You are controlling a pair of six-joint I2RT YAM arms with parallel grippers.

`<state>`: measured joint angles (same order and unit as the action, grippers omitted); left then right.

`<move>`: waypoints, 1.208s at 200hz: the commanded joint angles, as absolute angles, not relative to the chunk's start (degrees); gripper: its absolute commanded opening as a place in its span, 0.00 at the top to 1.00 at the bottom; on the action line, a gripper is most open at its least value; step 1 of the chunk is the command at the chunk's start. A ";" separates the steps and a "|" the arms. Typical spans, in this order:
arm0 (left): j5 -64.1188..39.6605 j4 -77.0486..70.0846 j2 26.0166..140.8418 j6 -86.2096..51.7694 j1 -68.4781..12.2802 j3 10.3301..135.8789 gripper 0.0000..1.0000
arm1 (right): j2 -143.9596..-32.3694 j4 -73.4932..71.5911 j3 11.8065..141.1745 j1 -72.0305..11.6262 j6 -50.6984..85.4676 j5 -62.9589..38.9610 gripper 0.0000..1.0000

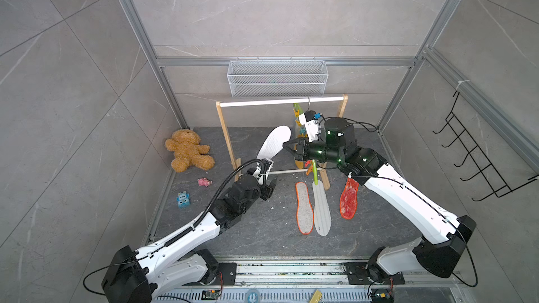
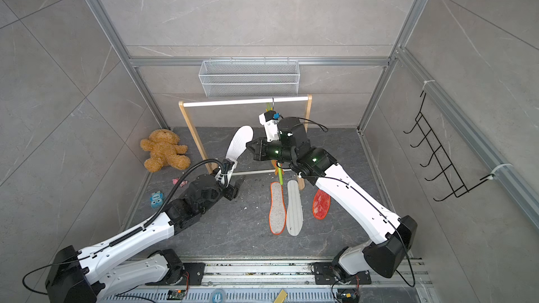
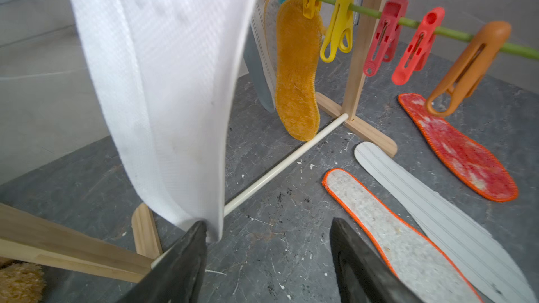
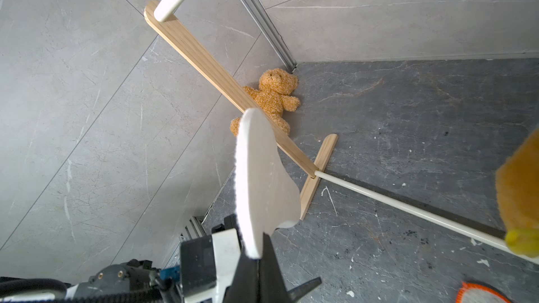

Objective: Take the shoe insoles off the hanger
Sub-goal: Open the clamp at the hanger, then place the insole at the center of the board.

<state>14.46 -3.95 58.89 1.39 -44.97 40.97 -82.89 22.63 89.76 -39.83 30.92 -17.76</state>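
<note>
While the right pincer is clamped shut on one end of the white insole, the left pincer stands wide open at the other end. One of its fingers is right against the edge, but it grips nothing. The insole is held in the air in front of the wooden rack, clear of the hanger hooked on the rack's top rail.

I judge this the handing-over step for the white one. Next it wants passing to the left pincer for hanging; on the floor lie the orange-rimmed insole, the striped insole and the red mesh insole. The orange-yellow insole and others behind it hang clipped within the rack already.
</note>
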 commanded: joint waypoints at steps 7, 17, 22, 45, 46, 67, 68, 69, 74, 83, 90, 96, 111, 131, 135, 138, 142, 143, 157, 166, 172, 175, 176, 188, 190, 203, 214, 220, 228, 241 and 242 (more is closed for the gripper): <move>4.19 2.87 53.91 -2.71 -40.50 45.58 0.23 | -81.73 26.31 92.15 -38.84 23.92 -16.52 1.00; -0.30 4.43 52.50 -3.57 -38.73 46.36 0.21 | -81.57 27.34 92.23 -38.24 22.43 -16.61 1.00; -2.14 5.17 51.85 -3.87 -38.10 46.72 0.19 | -81.56 27.87 92.32 -37.90 21.76 -16.82 1.00; -10.28 8.35 50.79 -4.93 -35.19 49.55 0.15 | -81.65 29.53 92.47 -36.59 19.00 -19.74 1.00; -10.59 8.52 50.84 -4.92 -35.09 49.69 0.15 | -81.65 29.62 92.47 -36.49 18.86 -19.89 1.00; -17.42 13.06 52.20 -5.10 -32.89 54.14 0.15 | -81.65 31.06 92.65 -36.21 15.97 -23.39 1.00; -17.81 13.30 52.25 -5.10 -32.75 54.36 0.16 | -81.65 31.09 92.65 -36.21 15.85 -23.51 1.00; -18.22 13.46 52.31 -5.10 -32.59 54.56 0.16 | -81.61 31.14 92.64 -36.21 15.75 -23.58 1.00; -20.10 14.25 52.77 -5.25 -31.92 55.61 0.16 | -81.56 31.48 92.66 -36.21 15.01 -24.48 1.00; -23.13 15.61 53.60 -5.92 -30.38 57.35 0.17 | -81.48 32.13 92.69 -36.19 13.80 -25.95 1.00; -25.95 16.44 54.44 -6.40 -29.00 58.71 0.20 | -81.32 32.47 92.71 -36.15 12.90 -27.21 1.00; -28.28 17.22 55.26 -6.88 -27.57 59.84 0.22 | -81.22 32.92 92.66 -36.12 12.34 -27.92 1.00; -34.12 17.46 56.95 -8.55 -24.35 61.60 0.27 | -80.95 33.50 92.54 -36.21 11.31 -29.87 1.00; -41.20 15.15 58.52 -10.98 -20.85 61.87 0.34 | -80.86 34.09 92.27 -36.21 10.64 -32.14 1.00; -42.26 14.67 58.72 -11.36 -20.33 61.82 0.35 | -80.86 34.26 92.26 -36.19 10.47 -32.53 1.00; -42.85 14.43 58.83 -11.67 -19.90 61.81 0.36 | -80.86 34.46 92.23 -36.16 10.42 -32.78 1.00; -43.68 14.15 58.88 -11.89 -19.37 61.79 0.37 | -80.86 34.68 92.27 -36.21 10.25 -33.22 1.00; -43.94 14.10 58.89 -12.01 -19.18 61.74 0.37 | -80.86 34.74 92.23 -36.17 10.18 -33.35 1.00; -46.92 12.30 59.34 -13.36 -17.54 61.19 0.38 | -80.95 35.44 92.20 -36.21 9.68 -34.65 1.00; -48.76 11.57 59.62 -14.05 -16.78 61.09 0.38 | -80.93 35.68 92.26 -36.21 9.36 -35.29 1.00; -49.82 11.60 60.02 -14.23 -16.49 61.24 0.39 | -80.94 35.75 92.14 -36.22 9.31 -35.63 1.00; -50.30 11.60 60.26 -14.22 -16.40 61.30 0.40 | -80.95 35.81 92.10 -36.21 9.25 -35.82 1.00; -50.42 11.69 60.36 -14.23 -16.42 61.32 0.40 | -80.95 35.84 92.06 -36.21 9.24 -35.84 1.00; -51.93 11.95 61.13 -14.25 -16.13 61.60 0.41 | -81.03 36.03 92.05 -36.21 9.15 -36.49 1.00; -52.20 11.91 61.27 -14.35 -16.12 61.61 0.41 | -81.10 36.06 92.09 -36.21 9.10 -36.59 1.00; -53.32 11.84 61.90 -14.58 -16.08 61.63 0.43 | -81.34 36.12 92.13 -36.26 9.12 -37.51 1.00; -54.16 11.72 62.43 -14.79 -16.08 61.57 0.44 | -81.55 36.12 92.12 -36.21 9.18 -38.00 1.00; -54.52 11.60 62.70 -14.93 -16.08 61.52 0.45 | -81.67 36.04 92.16 -36.19 9.24 -38.29 1.00; -54.75 11.50 62.98 -14.94 -16.08 61.39 0.46 | -81.89 35.95 92.19 -36.21 9.29 -38.70 1.00; -54.90 11.19 63.36 -15.11 -16.09 61.13 0.47 | -82.09 35.86 92.23 -36.21 9.46 -39.33 1.00; -54.91 11.18 63.36 -15.16 -16.08 61.11 0.47 | -82.13 35.86 92.21 -36.21 9.47 -39.35 1.00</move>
<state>-50.87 13.63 63.07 -13.65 -16.36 60.31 -82.37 35.40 91.02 -36.18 10.41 -36.67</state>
